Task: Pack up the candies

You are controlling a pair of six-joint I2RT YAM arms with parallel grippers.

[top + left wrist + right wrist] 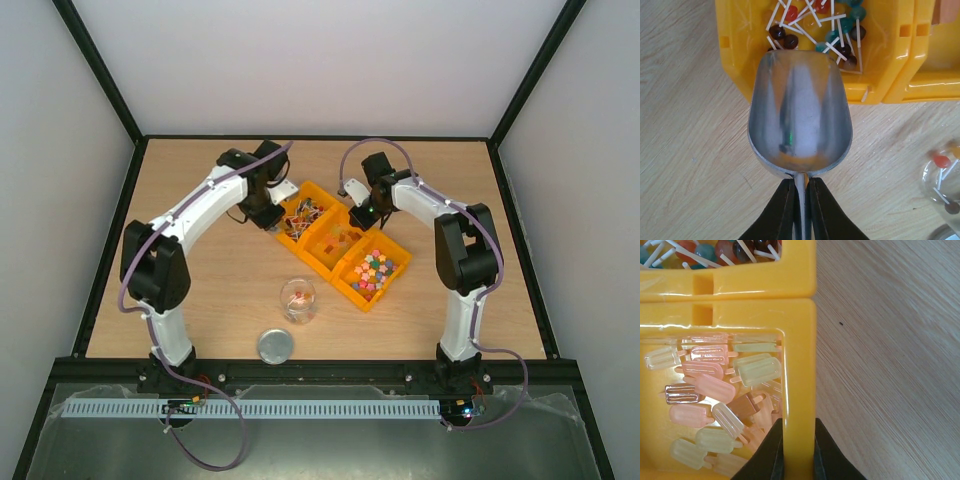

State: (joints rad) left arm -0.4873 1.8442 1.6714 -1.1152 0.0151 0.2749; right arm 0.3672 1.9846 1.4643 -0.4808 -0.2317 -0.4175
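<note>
The candies (300, 212), small red, green and dark sweets on white sticks, lie heaped in the left yellow bin (312, 191); they also show in the left wrist view (815, 25) and at the top of the right wrist view (715, 250). My left gripper (801, 187) is shut on the handle of an empty metal scoop (800, 115), whose front lip hangs over the near rim of that bin (740, 55). My right gripper (799, 427) is shut on the wall of the middle yellow bin (800, 365). A clear jar (298, 300) holds a few candies (941, 161).
The middle bin holds pale ice-lolly shaped pieces (715, 385). The right yellow bin (392, 281) holds pastel multicoloured blocks (372, 268). A round metal lid (277, 346) lies in front of the jar near the table's front edge.
</note>
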